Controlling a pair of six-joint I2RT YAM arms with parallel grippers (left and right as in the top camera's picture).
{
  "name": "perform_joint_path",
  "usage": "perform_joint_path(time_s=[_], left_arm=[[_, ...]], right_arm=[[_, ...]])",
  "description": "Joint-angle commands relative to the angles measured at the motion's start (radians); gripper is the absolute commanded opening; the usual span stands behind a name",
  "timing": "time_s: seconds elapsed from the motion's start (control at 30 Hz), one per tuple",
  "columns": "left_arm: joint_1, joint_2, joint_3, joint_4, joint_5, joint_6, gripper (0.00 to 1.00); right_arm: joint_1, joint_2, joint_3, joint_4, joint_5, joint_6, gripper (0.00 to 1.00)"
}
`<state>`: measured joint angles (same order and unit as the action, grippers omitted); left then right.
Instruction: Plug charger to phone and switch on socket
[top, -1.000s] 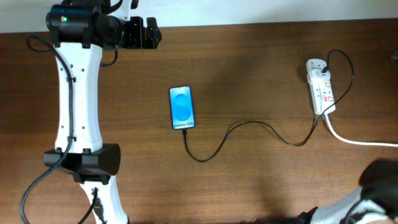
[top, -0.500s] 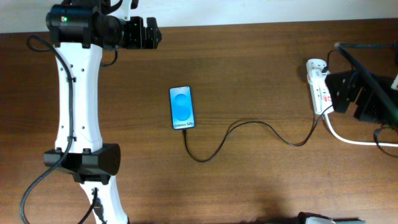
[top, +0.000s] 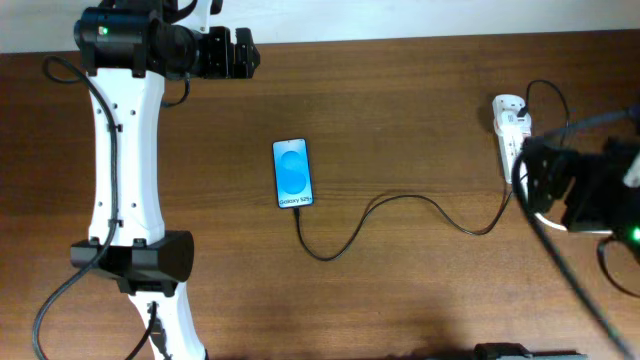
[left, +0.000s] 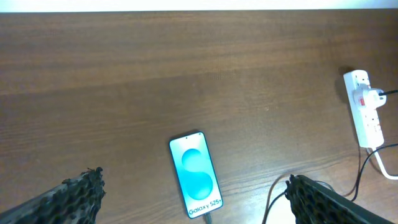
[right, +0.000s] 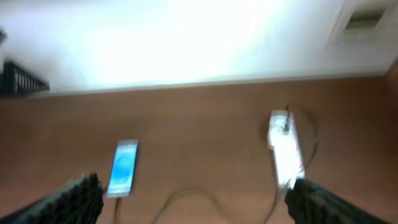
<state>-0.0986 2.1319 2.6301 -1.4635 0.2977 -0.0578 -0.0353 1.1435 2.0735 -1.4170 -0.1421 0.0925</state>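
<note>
My left claw (top: 246, 56) hangs over the far left edge of the brown tabletop (top: 400, 100). It is spread wide with nothing between its dark fingers (left: 71, 196). In its wrist view the phone (left: 196, 175) lies flat just ahead, centred in the gap between the two fingers. The screen glows blue, with dark lettering at the end nearer the claw.

The thin black charger cable (top: 400, 198) meets that near end of the phone. I cannot tell whether the tip is fully seated. From there the cable loops across the wood, away from my left claw and toward my right one, and ends at the power strip (top: 512, 128).

The strip is white with red marks. It lies well off to the right of my left claw, near the far right edge of the tabletop. I cannot tell how its switches are set.

My right claw (right: 194, 186) appears blurred in both views. It is also wide open and holds nothing. From above, the claw and its arm cover the near end of the strip. In its own wrist view the strip sits ahead and to the right, the phone ahead and to the left, with the cable low between its fingers.
</note>
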Motion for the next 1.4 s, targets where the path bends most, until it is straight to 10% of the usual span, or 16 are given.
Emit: perform_joint_path(time_s=[0.0, 0.23, 0.47, 1.37], left_arm=[[0.002, -0.008, 0.007, 0.0, -0.007, -0.006, 0.99], [0.002, -0.008, 0.007, 0.0, -0.007, -0.006, 0.99], [0.002, -0.008, 0.007, 0.0, -0.007, -0.006, 0.99], [0.002, -0.008, 0.007, 0.0, -0.007, -0.006, 0.99]], right_arm=[[0.01, -0.177, -0.3, 0.221, 0.069, -0.011, 0.98], [0.009, -0.65, -1.231, 0.977, 0.056, -0.01, 0.99], [0.017, -0.987, -1.786, 1.373, 0.067, -0.01, 0.98], [0.068, -1.135, -2.068, 1.338, 0.174, -0.01, 0.98]])
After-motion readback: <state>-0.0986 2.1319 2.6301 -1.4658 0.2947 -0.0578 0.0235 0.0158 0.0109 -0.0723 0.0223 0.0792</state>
